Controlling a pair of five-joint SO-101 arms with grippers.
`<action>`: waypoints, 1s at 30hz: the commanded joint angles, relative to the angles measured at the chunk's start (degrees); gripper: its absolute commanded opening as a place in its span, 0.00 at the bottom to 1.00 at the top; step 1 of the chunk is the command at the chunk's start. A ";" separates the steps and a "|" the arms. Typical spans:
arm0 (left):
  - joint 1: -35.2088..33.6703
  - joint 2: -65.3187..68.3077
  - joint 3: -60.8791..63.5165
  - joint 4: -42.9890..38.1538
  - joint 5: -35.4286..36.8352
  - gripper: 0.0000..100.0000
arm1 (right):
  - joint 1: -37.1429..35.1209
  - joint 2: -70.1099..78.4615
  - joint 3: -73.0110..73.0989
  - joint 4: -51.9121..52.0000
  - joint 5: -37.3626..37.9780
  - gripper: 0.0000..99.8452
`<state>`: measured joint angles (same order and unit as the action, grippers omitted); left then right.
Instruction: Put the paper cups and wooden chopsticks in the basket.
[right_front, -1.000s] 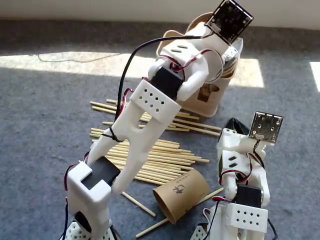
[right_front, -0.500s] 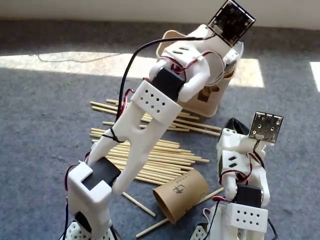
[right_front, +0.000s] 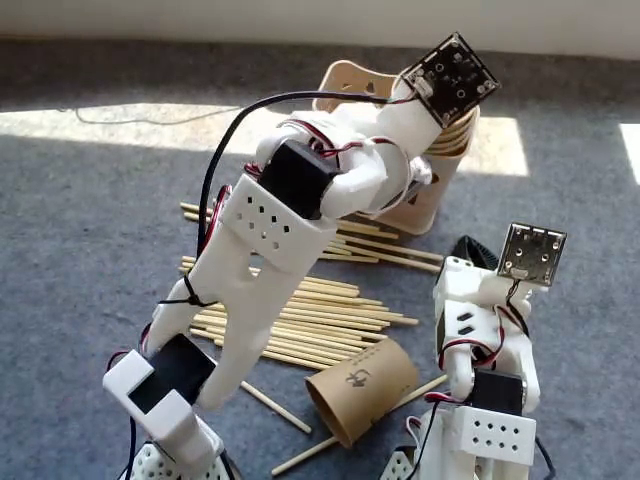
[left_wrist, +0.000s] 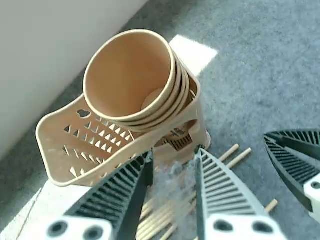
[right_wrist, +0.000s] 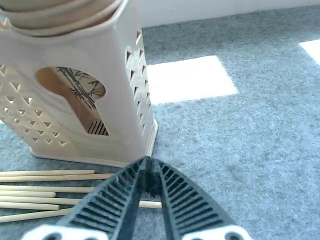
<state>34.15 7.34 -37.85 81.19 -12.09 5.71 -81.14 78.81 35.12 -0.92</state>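
A tan perforated basket (right_front: 350, 80) stands at the back of the grey carpet with a stack of paper cups (left_wrist: 130, 80) leaning in it. My left gripper (left_wrist: 172, 157) hangs open just in front of the basket, with nothing between its fingers. Another paper cup (right_front: 360, 388) lies on its side near the front. Many wooden chopsticks (right_front: 300, 310) lie loose between that cup and the basket. Low over the carpet, my right gripper (right_wrist: 150, 167) is shut and empty, pointing at the basket (right_wrist: 75, 100) with chopsticks (right_wrist: 45, 192) beside it.
A thin cable (right_front: 110, 115) trails over the carpet at the back left. A pale wall (right_front: 200, 20) runs behind the basket. Open carpet (right_front: 80, 250) stretches to the left of the chopsticks. The right arm's forearm is beside the fallen cup.
The left arm has drawn back and swung a little left, but still hides most of the cup stack in the basket. The right arm has not moved.
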 joint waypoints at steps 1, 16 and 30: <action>-1.19 -3.30 -2.68 6.59 -0.53 0.14 | 0.66 -0.57 -0.22 -1.71 0.18 0.01; -4.97 -9.89 -0.92 18.46 -0.62 0.14 | 0.75 -0.66 -0.22 -1.71 0.18 0.01; -4.53 -35.30 42.07 2.90 -0.53 0.14 | 2.15 -0.66 -0.31 -1.71 0.18 0.01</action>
<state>30.02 -17.98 -9.10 92.62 -12.18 7.03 -81.14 78.81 35.12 -0.92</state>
